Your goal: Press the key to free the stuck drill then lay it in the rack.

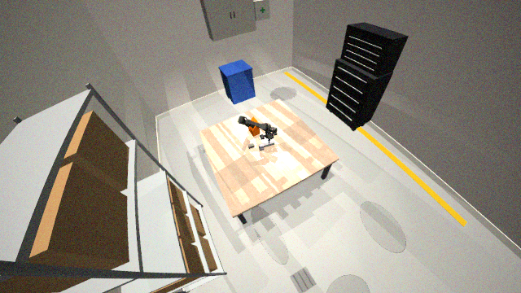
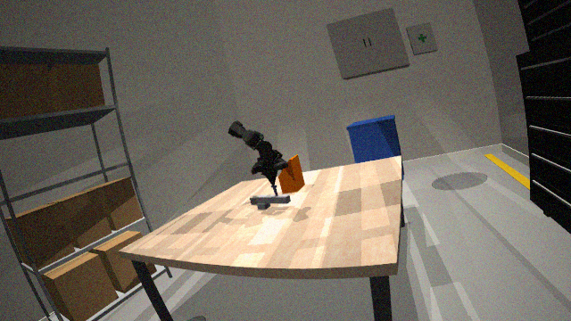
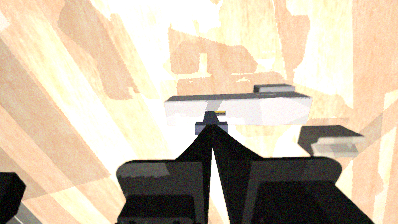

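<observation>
With the gripper point(image 1: 269, 139) point(image 2: 273, 183) point(image 3: 211, 129) clenched, the dark blue piece point(image 1: 269, 142) point(image 2: 275, 190) point(image 3: 201, 128) at the jaw tips should be pressed straight down, centred, without the grey bar point(image 1: 267, 146) point(image 2: 278, 200) point(image 3: 260, 111) being nudged.

A workshop, with a black tool chest point(image 1: 363, 77) point(image 2: 550, 111) and shelving point(image 1: 136, 203) point(image 2: 119, 134)

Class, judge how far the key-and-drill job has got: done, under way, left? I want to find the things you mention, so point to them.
Done: no step is plainly finished; nothing is visibly laid away.
Under way: the shut jaws point down at a dark blue piece point(image 2: 275, 190) point(image 3: 211, 129) by the pale grey bar point(image 1: 267, 145) point(image 2: 269, 200) point(image 3: 250, 110), probably for the press.
Left: likely freeing, pulling and racking the drill.
</observation>
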